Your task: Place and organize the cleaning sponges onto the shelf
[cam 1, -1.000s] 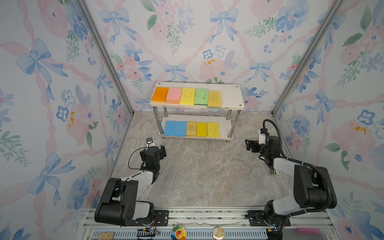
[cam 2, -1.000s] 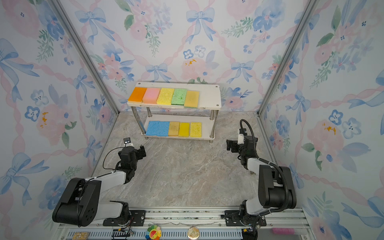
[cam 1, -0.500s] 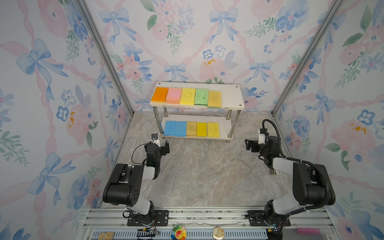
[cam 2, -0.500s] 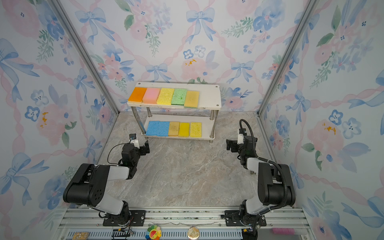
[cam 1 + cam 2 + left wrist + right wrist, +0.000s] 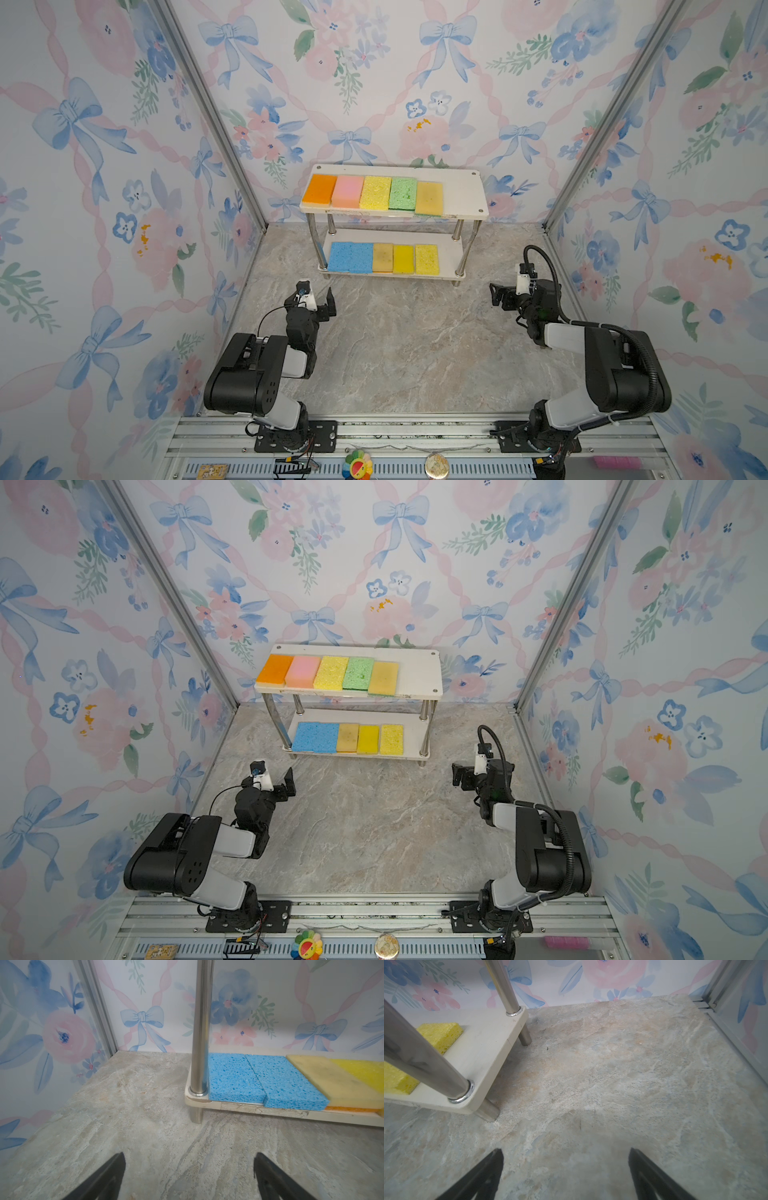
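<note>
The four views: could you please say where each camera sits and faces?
Both top views: high overhead, looking down at the shelf; left arm, right arm show.
Left wrist: low, facing the blue sponges; open left claw's tips show.
Right wrist: low, facing the shelf's right end, yellow sponge; open right claw's tips show.
Shared: both wrist views see the lower board.

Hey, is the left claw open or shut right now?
Open. The left claw shows both fingers spread wide apart, with only bare floor between them.
</note>
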`<state>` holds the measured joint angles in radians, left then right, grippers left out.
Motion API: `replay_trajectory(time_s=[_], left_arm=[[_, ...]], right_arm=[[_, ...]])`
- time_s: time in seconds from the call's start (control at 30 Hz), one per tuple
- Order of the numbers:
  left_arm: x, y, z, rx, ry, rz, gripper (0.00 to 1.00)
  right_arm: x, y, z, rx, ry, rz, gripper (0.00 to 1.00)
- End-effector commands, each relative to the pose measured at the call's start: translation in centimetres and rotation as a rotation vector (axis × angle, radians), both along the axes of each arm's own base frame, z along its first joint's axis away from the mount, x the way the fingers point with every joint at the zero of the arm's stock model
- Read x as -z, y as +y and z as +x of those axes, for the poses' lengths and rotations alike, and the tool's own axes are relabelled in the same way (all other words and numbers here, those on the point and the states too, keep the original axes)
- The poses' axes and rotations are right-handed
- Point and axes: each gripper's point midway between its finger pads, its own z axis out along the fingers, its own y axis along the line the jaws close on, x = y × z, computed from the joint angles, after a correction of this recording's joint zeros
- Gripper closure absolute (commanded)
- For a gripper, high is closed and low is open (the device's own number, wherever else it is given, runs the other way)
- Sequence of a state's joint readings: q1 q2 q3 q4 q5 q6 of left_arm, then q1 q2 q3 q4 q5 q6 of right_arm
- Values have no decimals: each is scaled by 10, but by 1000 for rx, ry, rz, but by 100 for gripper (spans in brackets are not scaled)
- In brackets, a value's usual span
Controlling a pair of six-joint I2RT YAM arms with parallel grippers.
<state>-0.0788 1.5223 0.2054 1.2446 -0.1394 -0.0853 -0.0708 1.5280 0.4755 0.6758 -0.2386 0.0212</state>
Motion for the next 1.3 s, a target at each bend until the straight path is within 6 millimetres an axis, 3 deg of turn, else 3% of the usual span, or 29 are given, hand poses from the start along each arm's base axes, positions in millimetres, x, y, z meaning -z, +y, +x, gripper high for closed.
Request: replay_trajectory(time_s=[0.0,0.2,0.3,0.37,1.27], left_arm=[[-7,-1,-1,8,-39,7,2],[-8,-2,-1,7,-43,14,2],[-7,-1,0,6,-41,13,2],[-7,-1,1,5,-42,13,2],[-8,-3,1,0,-42,21,2]], right_arm=[[-25,5,-4,-13,-150,-18,3],[-17,10,-17,-6,-222,-56,3],[-12,9,-2,27,-150,-84,3],[-9,-8,1,126,-107,-102,3],[-9,-8,1,138,-117,-113,3]])
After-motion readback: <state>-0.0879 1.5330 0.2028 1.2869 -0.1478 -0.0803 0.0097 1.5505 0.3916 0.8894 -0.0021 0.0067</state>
